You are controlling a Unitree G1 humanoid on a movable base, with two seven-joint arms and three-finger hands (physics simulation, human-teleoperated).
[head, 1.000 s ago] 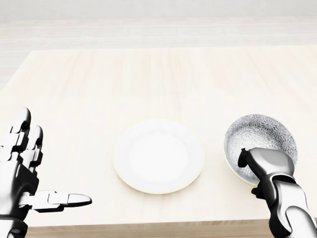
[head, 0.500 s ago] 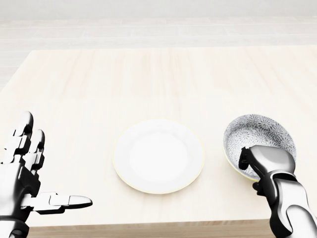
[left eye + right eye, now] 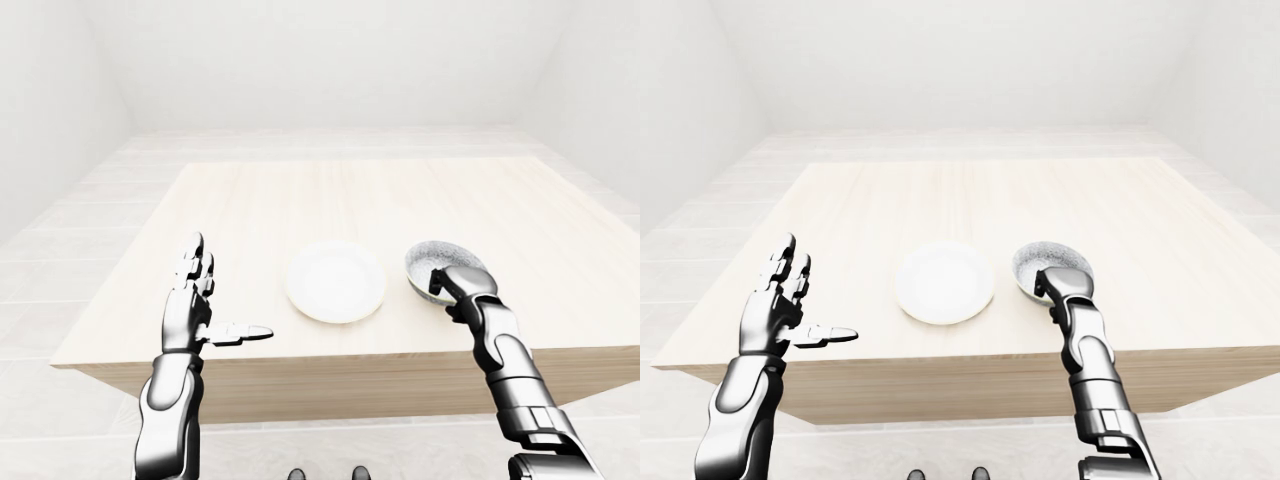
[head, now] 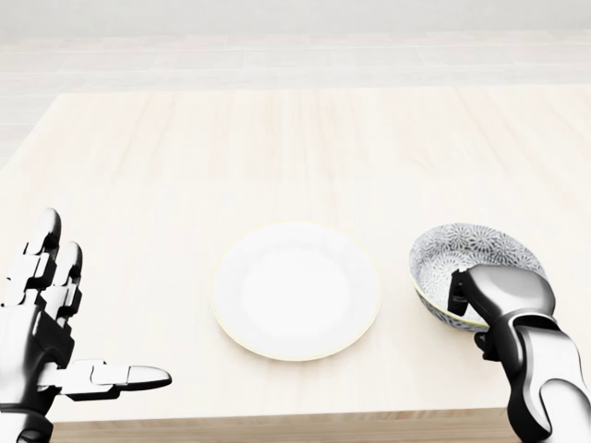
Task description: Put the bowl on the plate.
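The right hand [image 4: 503, 293] clamps the bowl [image 4: 471, 249] by its rim; the left hand [image 4: 37, 323] is spread, empty. Lift it level; lower it centred on the plate [image 4: 295, 289].

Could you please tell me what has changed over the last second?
The right hand, gripping the bowl by its near rim, has tipped it and seems to be lifting it, and the bowl has edged slightly left toward the plate. The plate, the table and the open left hand have hardly changed.
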